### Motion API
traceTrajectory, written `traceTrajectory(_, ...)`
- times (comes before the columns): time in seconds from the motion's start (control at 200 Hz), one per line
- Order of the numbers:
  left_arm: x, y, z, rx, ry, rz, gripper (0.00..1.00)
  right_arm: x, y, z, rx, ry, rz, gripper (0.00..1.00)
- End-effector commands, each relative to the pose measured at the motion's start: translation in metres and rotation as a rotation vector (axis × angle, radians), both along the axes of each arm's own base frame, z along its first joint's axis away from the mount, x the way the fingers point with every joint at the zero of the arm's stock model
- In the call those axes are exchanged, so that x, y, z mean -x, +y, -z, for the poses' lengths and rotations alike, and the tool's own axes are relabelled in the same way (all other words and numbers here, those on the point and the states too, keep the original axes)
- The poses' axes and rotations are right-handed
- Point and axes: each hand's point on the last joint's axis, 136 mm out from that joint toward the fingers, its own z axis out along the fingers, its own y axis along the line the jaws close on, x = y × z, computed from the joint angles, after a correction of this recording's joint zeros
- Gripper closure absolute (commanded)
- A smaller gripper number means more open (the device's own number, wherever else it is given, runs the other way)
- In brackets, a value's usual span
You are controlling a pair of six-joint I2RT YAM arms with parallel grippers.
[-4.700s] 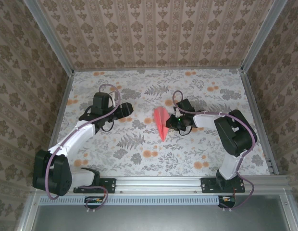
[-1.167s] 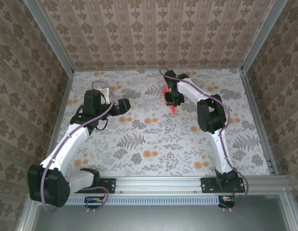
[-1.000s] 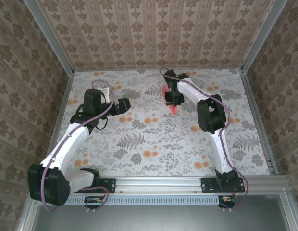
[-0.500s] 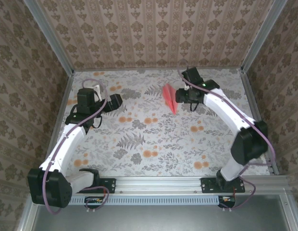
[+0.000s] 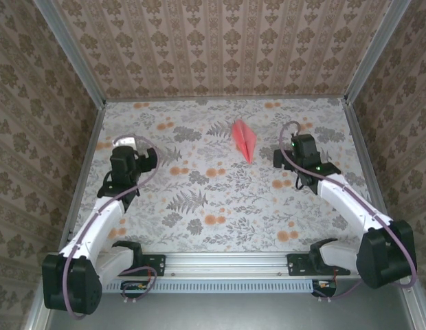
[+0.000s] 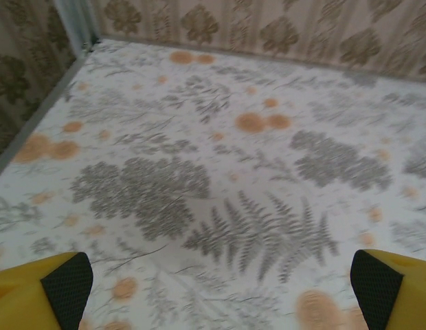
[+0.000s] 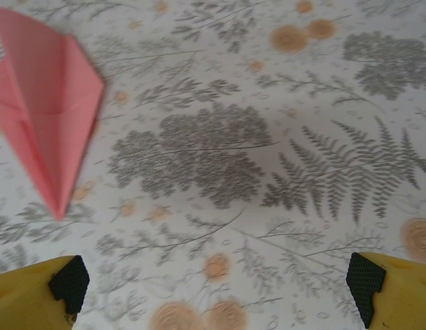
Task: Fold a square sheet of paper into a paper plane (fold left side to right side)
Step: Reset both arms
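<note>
The salmon-pink paper plane (image 5: 244,139) lies flat on the floral table at the far middle, a slim creased dart with its point toward the near side. It also appears at the upper left of the right wrist view (image 7: 48,117). My right gripper (image 5: 287,155) hovers to the plane's right, apart from it, open, with only table between its yellow fingertips (image 7: 364,285). Far to the left, my left gripper (image 5: 146,159) is open too, and nothing sits between its fingertips (image 6: 65,285). The square sheet of paper is this folded plane.
Patterned walls enclose the table on three sides, with metal corner posts (image 5: 86,72) at the back. A metal rail (image 5: 227,261) carrying both arm bases runs along the near edge. The left wall's edge (image 6: 34,120) is close to my left gripper.
My right gripper has opened, let go of the paper plane and drawn back to the right and nearer. The plane now rests on the table. My left arm has pulled back left.
</note>
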Motion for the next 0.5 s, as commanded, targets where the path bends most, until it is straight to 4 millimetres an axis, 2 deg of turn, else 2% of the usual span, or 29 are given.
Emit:
traceTrajectory(0.0, -0.005, 0.025, -0.017, -0.135, -0.095, -0.064, 0.00, -0.012, -0.023, -0.014, 0.042, -0.178, 0.053, 0.00)
traceTrajectory(0.185, -0.005, 0.043, 0.017, -0.171, -0.036, -0.103, 0.00, -0.013, -0.046, 0.014, 0.069, -0.208, 0.101, 0.00)
traceTrajectory(0.315, -0.010, 0.044, 0.038, -0.204, -0.019, -0.076, 0.00, -0.020, -0.049, 0.034, 0.051, -0.221, 0.090, 0.00)
traceTrajectory(0.41, -0.016, 0.040, 0.050, -0.217, -0.030, -0.041, 0.00, -0.033, -0.043, 0.033, 0.058, -0.252, 0.033, 0.00)
traceTrajectory(0.495, -0.023, 0.034, 0.058, -0.210, -0.056, -0.003, 0.00, -0.046, -0.036, 0.025, 0.067, -0.323, -0.020, 0.00)
